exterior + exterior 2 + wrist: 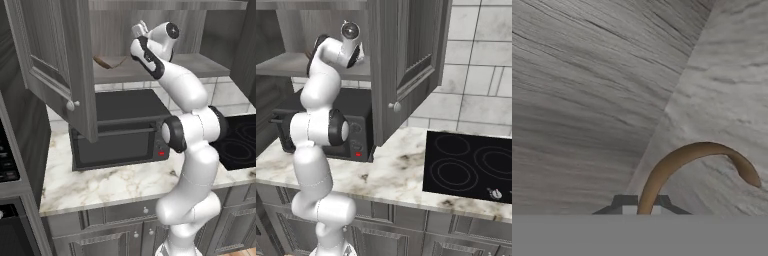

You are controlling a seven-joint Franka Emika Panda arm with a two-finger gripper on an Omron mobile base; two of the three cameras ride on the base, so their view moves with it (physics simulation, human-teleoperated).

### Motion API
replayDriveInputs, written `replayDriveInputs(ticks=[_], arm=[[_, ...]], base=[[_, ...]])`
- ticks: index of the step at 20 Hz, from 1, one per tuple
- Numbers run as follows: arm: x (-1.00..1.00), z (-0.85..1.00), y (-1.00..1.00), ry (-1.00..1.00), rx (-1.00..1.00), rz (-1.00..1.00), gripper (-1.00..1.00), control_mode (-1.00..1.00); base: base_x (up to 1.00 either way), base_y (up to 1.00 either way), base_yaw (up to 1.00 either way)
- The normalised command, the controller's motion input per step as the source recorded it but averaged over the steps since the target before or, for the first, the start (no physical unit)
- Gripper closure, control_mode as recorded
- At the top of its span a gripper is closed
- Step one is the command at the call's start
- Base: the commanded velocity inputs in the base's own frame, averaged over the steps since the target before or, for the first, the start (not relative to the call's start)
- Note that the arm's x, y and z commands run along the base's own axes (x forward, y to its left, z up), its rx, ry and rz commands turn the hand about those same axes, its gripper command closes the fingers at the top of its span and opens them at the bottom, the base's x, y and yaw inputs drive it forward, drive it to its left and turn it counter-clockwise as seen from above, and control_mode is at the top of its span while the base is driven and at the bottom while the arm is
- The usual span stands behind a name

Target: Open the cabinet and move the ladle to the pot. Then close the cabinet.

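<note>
I'm looking at the cabinet (55,65) with both tall doors swung wide open, the left door hanging out over the microwave (117,130) in the left base view and the right door (406,65) jutting forward in the right base view. My arm is reaching up and into the cabinet, the hand sitting just above the lower shelf (200,64). In the hand view I'm seeing the gripper (641,209) pinched nearly closed around the ladle (682,160), its brown curved handle rising straight out from between the fingertips (624,202) and arching over against the grey wood-grain interior. From the left base view the ladle (107,62) is showing as a thin brown shape over the shelf, just left of the hand; whether it's touching the shelf, I can't tell. The marble counter (100,182) is running below, with the black stovetop (471,167) off to the right. I'm not making out the pot in these views.
</note>
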Motion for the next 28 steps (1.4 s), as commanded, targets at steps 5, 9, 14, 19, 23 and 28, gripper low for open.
replayDriveInputs(ticks=[5,9,14,19,23,28], arm=[[-0.27,0.00,0.01,0.00,0.01,-0.17,1.00,-1.00],[-0.36,0.02,0.00,0.00,0.03,-0.13,1.00,-1.00],[-0.37,0.17,-0.01,0.04,0.05,-0.11,1.00,-1.00],[-0.42,0.32,-0.14,0.05,0.09,-0.08,1.00,-1.00],[-0.52,0.23,-0.23,0.06,0.11,-0.07,1.00,-1.00],[-0.68,0.03,-0.27,0.00,0.09,-0.07,1.00,-1.00]], base=[[0.00,0.00,0.00],[0.00,0.00,0.00],[0.00,0.00,0.00],[0.00,0.00,0.00],[0.00,0.00,0.00],[0.00,0.00,0.00]])
